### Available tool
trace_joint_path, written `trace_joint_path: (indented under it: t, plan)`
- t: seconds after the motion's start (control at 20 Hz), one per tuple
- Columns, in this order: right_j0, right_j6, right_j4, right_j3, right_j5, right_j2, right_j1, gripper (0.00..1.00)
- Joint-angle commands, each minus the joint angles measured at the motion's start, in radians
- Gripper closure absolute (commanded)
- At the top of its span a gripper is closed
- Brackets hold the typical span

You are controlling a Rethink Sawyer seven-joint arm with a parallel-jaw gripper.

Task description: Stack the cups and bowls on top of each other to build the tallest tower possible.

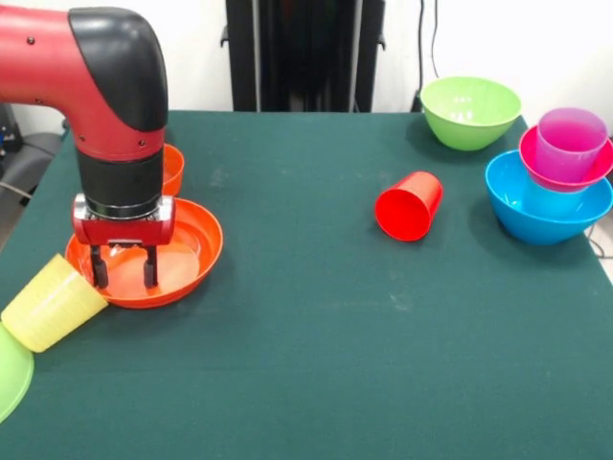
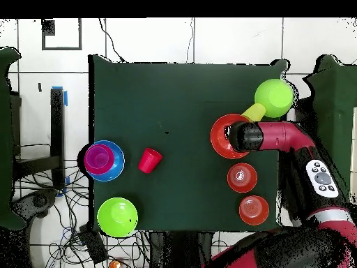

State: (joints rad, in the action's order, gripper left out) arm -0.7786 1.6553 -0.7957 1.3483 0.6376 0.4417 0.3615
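My gripper [image 1: 124,274] is open and empty, with its fingertips down inside the wide orange bowl [image 1: 207,236] at the table's left; it also shows in the overhead view [image 2: 236,136] over that bowl [image 2: 217,137]. A yellow cup [image 1: 53,303] lies on its side against the bowl's rim. A red cup [image 1: 409,205] lies on its side mid-table. At the right, a large blue bowl [image 1: 546,216] holds a magenta bowl [image 1: 533,158] with a purple cup [image 1: 572,142] upright in it. I cannot make out the light blue cup.
One lime green bowl [image 1: 471,110] stands at the back right, another [image 1: 10,369] at the front left edge beside the yellow cup. Two small orange bowls [image 2: 242,177] [image 2: 254,209] sit near the robot's side; one [image 1: 173,169] peeks from behind the arm.
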Motion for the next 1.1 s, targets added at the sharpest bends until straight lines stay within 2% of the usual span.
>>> trace_joint_path:
  t: [0.05,0.4,0.65,1.1]
  plan:
    - [-0.054,-0.411,-0.146,0.205,0.192,-0.122,-0.183,0.0]
    - [-0.111,-0.388,-0.133,0.282,0.128,-0.09,-0.185,0.0]
    - [-0.101,-0.376,-0.147,0.303,0.14,-0.093,-0.186,0.0]
    - [-0.133,-0.353,-0.182,0.385,0.047,-0.068,-0.174,0.0]
